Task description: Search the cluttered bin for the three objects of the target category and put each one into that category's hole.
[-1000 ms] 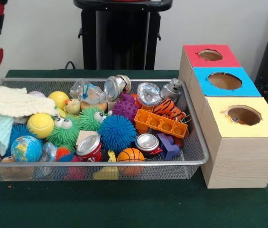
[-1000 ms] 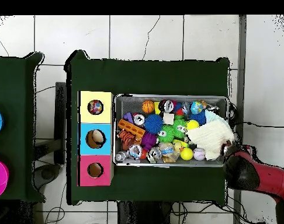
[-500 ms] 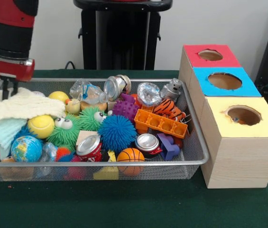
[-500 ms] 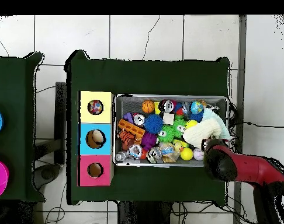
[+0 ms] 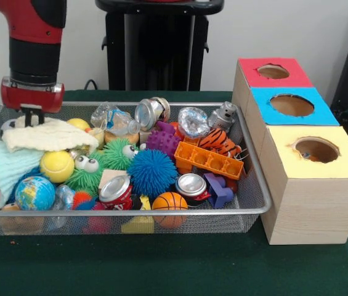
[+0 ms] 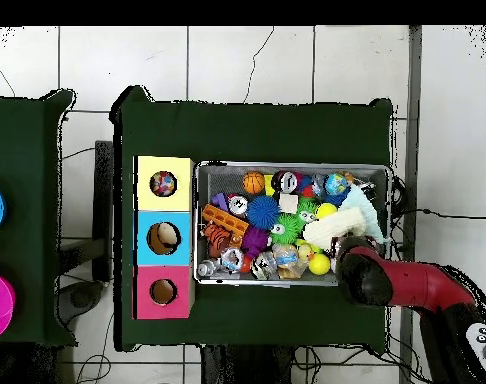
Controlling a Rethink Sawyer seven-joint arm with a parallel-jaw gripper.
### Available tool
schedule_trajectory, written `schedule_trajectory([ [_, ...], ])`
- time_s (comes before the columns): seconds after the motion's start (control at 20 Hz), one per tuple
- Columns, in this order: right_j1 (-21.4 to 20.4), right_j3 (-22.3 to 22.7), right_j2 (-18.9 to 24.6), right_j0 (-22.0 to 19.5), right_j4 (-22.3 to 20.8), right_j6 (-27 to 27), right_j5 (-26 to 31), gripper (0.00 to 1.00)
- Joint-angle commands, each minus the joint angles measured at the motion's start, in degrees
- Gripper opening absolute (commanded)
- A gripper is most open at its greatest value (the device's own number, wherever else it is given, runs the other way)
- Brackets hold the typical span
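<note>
Gripper is hanging over the bin's far-left corner in the front view, its tips sitting at the far edge of the cream cloth; whether it is clenched on the cloth or released, I cannot tell, since the tips are barely showing below the red wrist. Task progress, as a judgement: the yellow box's hole is showing something small inside and, overhead, the blue box's hole is holding a pale object, so some sorting may be done, but which category is the target I cannot tell. Bin is staying crowded: tennis ball, globe ball, basketball, spiky blue ball, green fuzzy toy, crushed cans, orange tray and purple block are all lying inside. Cream cloth and a pale green cloth are covering the left end, likely hiding more items, so searching under them looks like the step in hand. Room: the gripper is working close to the bin's far and left mesh walls, leaving little slack there; open space is lying above the pile and rightward toward the three boxes, which are standing just beside the bin's right wall. Red box is standing farthest.
</note>
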Motion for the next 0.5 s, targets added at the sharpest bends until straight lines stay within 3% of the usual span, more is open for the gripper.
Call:
schedule_trajectory([
  [0.05,9.76,3.56,13.3,-7.44,-1.1,-1.81,-2.69,0.0],
  [0.35,16.69,3.63,22.05,-14.99,-4.41,-7.16,-2.06,0.0],
  [0.5,16.57,4.1,24.61,-16.02,-8.06,-6.43,-5.9,0.0],
])
